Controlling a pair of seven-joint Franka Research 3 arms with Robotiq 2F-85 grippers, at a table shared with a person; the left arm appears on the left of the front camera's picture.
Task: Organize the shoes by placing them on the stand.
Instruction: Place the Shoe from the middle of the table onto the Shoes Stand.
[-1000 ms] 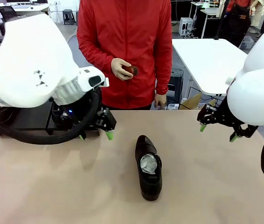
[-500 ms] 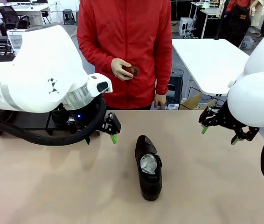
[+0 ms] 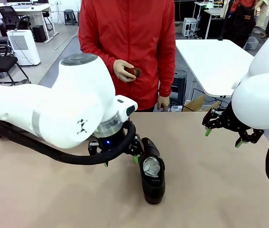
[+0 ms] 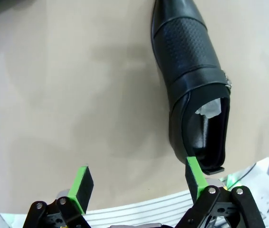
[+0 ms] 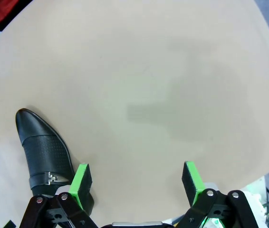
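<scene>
Now the left gripper is lowered, fingers apart and empty, just left of the single black shoe, having been swung rightward from near the stand. The shoe is laid mid-table, toe far. The right gripper is held spread above the right side, unchanged.

A lone letter "R" on the right arm's white casing.
</scene>
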